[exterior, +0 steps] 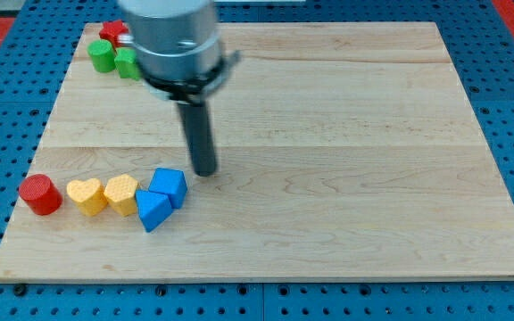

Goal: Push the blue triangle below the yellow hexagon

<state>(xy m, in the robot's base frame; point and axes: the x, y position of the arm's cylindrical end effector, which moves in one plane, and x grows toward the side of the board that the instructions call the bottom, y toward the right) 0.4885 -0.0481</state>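
The yellow hexagon [121, 193] lies at the view's lower left on the wooden board [346, 178]. Two blue blocks lie on its right, only the lower one touching it. The lower one, the blue triangle [153, 211], sits at the hexagon's lower right. The upper blue block [169, 185], a cube, sits just above and right of the triangle. My tip [203, 171] is on the board just right of and slightly above the upper blue block, a small gap away from it.
A yellow heart [86, 196] touches the hexagon's left side, and a red cylinder [39, 194] stands further left. At the view's top left are two green blocks [103, 55] [127, 63] and a red block [112, 33], partly hidden by the arm.
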